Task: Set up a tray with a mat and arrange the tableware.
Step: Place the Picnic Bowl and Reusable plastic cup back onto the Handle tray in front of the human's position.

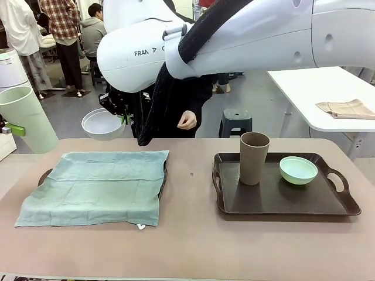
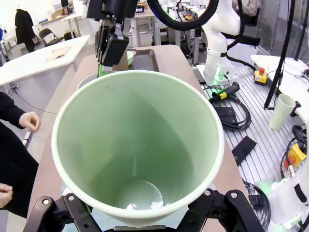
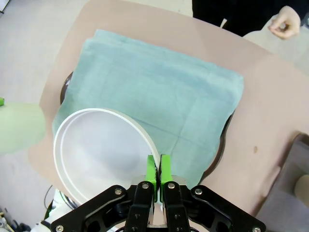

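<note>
I'm seeing the right gripper [image 3: 158,166] pinching the white bowl [image 1: 102,123] by its rim, in the air at the far left near the mat [image 1: 96,184]; with that thin grip the bowl could be tipping out; the left gripper [image 2: 140,220] is clamping the pale green cup [image 1: 26,120] just left of it, so the arms are risking a clash.

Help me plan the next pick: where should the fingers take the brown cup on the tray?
Probably the rim, from above: the brown cup stands upright with its mouth open, so one finger can go inside, one outside. Take its left side, away from the mint bowl on the tray.
</note>
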Robot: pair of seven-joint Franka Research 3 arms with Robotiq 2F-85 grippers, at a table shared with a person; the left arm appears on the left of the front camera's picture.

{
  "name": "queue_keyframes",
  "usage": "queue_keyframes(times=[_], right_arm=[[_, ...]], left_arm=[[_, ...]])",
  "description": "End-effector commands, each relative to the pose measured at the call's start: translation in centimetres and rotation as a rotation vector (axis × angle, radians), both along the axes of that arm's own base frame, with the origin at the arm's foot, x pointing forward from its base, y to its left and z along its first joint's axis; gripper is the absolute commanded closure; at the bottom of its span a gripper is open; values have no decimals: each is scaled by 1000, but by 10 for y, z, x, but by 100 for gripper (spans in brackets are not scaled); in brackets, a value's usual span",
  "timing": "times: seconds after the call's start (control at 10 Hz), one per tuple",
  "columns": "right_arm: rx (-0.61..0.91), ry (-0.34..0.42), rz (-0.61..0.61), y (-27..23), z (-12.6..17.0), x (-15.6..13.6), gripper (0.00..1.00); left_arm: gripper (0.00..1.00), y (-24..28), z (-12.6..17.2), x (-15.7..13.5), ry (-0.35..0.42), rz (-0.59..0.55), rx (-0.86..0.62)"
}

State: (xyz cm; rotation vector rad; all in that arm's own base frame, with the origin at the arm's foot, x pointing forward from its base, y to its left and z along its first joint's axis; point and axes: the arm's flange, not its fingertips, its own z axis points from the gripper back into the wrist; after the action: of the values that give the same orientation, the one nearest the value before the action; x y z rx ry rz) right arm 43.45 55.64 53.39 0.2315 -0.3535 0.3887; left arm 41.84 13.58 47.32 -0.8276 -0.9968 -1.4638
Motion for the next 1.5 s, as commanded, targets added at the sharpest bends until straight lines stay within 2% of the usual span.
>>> queue_keyframes(times=[0.0, 0.1, 0.2, 0.3, 0.6, 0.7, 0.8, 0.9, 1.1, 1.2, 1.4], right_arm=[[6, 6, 9, 0, 0, 0, 100], [6, 6, 9, 0, 0, 0, 100], [0, 0, 0, 0, 0, 0, 96], [-1, 34, -20, -1, -17, 19, 96], [-43, 153, -16, 7, -90, 48, 96], [-36, 193, -4, 12, -103, 50, 96], [-9, 224, -41, 12, -98, 46, 96], [-55, 157, -34, 2, -109, 45, 96], [-55, 157, -34, 2, -109, 45, 96], [-42, 187, -35, 7, -119, 48, 96], [-49, 191, -41, 8, -139, 58, 96]], left_arm=[[67, 0, 4, -1, -14, -4, -1], [67, 0, 4, -1, -14, -4, -1], [14, 0, 0, 0, 0, 0, 0], [14, -10, -22, 16, 48, 9, 33], [14, -45, -83, 52, 75, 9, 132], [14, -47, -91, 57, 92, 31, 130], [14, -41, -82, 53, 125, 70, 73], [14, -47, -93, 53, 97, 19, 133], [14, -47, -93, 53, 97, 19, 133], [14, -49, -101, 56, 113, 28, 127], [14, -47, -118, 64, 85, 9, 62]])
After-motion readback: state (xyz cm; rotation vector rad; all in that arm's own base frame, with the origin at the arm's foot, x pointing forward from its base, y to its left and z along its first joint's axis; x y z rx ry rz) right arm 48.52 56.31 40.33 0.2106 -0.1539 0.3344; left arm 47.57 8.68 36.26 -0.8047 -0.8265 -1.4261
